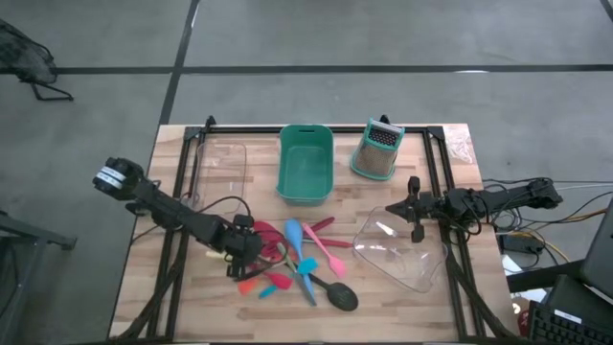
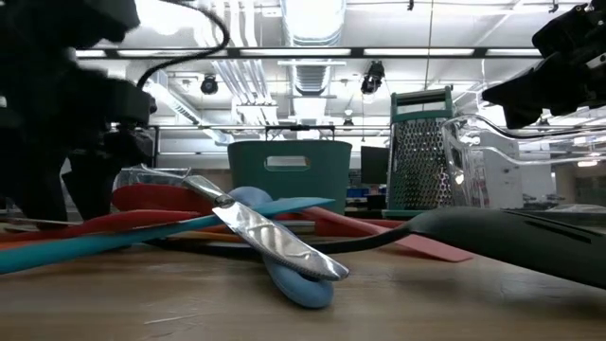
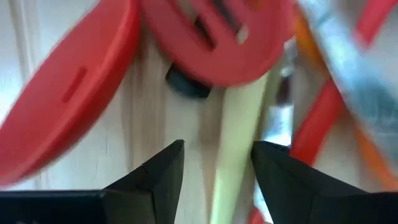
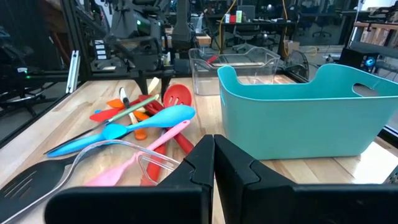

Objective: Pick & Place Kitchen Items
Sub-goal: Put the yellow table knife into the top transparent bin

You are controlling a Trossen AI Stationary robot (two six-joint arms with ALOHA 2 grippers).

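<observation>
We judge that the coming move turns on a thin pale-yellow tool handle [image 3: 235, 134] and the left pincer [image 3: 216, 163] set over it. In the left wrist view the handle runs straight away from the pincer, passing between the two dark fingers [image 3: 158, 171] and somewhat closer to one of them, so its long axis lies across the closing direction. The jaws stand wide apart and hold nothing.

The handle belongs to the heap of small long-handled kitchen utensils [image 1: 299, 264] on the near middle of the wooden worktop [image 1: 172, 307]: red slotted spatulas [image 3: 211, 37], a blue spoon [image 4: 155, 118], a pink spatula [image 4: 134, 160] and a black-headed spoon [image 1: 342, 296]. The teal rectangular plastic bin [image 1: 306, 163] sits beyond the heap, apart from it.

The left arm is much the nearer. In the high view it reaches in from the left edge, its wrist low over the heap's left side, pincer pointing down into the utensils. The right pincer [image 4: 213, 163] is closed and empty; it hangs over a clear plastic container [image 1: 400, 249] on the right, well apart from the heap.
</observation>
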